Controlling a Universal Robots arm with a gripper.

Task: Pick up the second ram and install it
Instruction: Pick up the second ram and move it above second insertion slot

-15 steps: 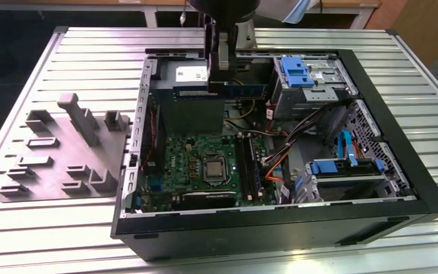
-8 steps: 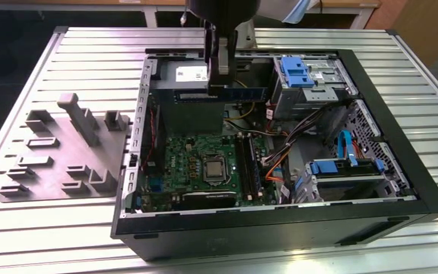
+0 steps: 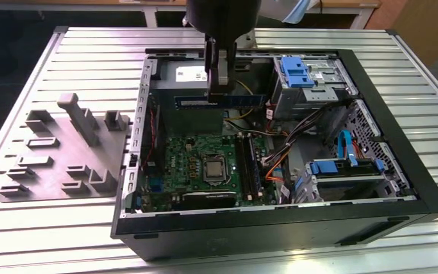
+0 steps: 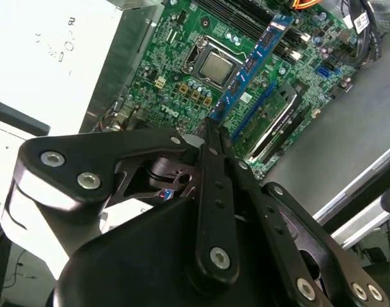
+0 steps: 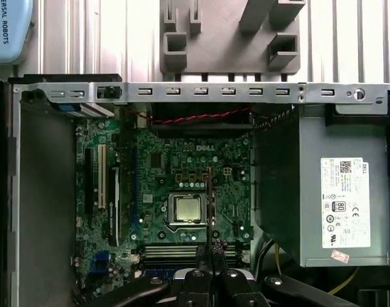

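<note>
The second ram (image 3: 242,101), a long blue-green stick, hangs level above the open computer case, over the gap between the grey power supply (image 3: 185,74) and the motherboard (image 3: 196,160). My gripper (image 3: 220,97) is shut on its middle from above. In the second wrist view the ram (image 4: 252,61) runs away from the gripper (image 4: 214,131), above the CPU (image 4: 215,66) and the memory slots (image 4: 272,121). The first wrist view shows the ram (image 5: 210,204) edge-on as a thin line rising from the gripper (image 5: 211,254).
The black case (image 3: 280,228) lies open on a ribbed metal table. Blue drive cages (image 3: 295,71) and orange and black cables (image 3: 280,154) crowd the exterior view's right. A grey fixture plate (image 3: 67,148) with raised blocks lies on the exterior view's left.
</note>
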